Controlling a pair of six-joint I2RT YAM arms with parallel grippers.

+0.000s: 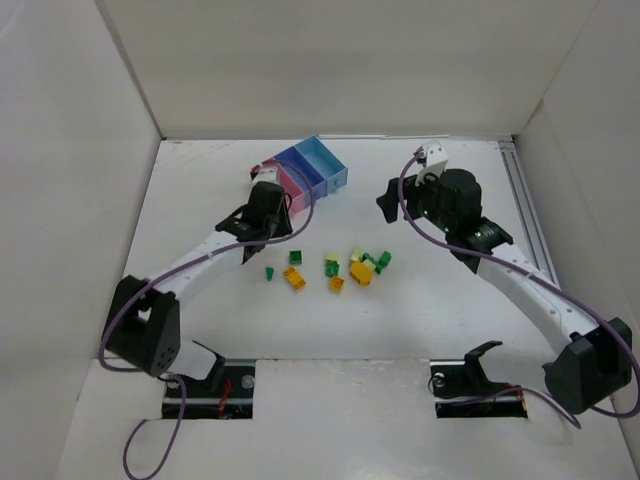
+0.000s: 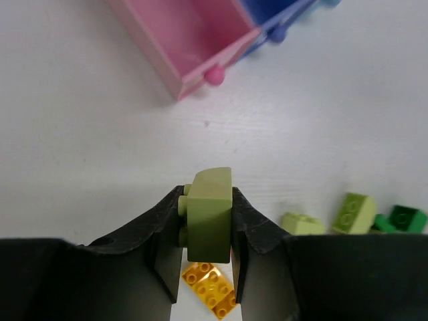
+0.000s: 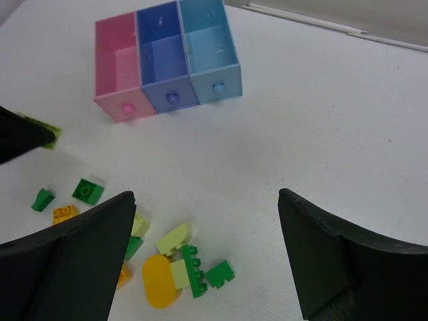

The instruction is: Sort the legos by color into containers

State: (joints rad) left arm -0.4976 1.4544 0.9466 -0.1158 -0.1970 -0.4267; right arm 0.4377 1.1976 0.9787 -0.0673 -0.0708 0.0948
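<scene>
My left pincer is narrowed onto a pale yellow-green brick, pads pressing its two sides, studs facing the left pad, the brick standing roughly upright btwn them. It looks lifted off the white surface, though from the wrist cam I can't be sure how far. An orange brick lies flat below the gap. Ahead of that pincer, toward the far edge, the pink bin shows its front corner and knob, w/ the purple-blue bin joined beside it. From my right wrist cam the three containers sit in a row near the far edge, left of centre: pink, purple-blue, then the light blue bin. My right pincer is spread wide w/ nothing btwn the fingers, hanging over the right half of the surface. The rest of the legos are scattered mid-surface, well apart from the bins: dark green ones, pale ones, and an orange-yellow rounded piece touching a green one.
</scene>
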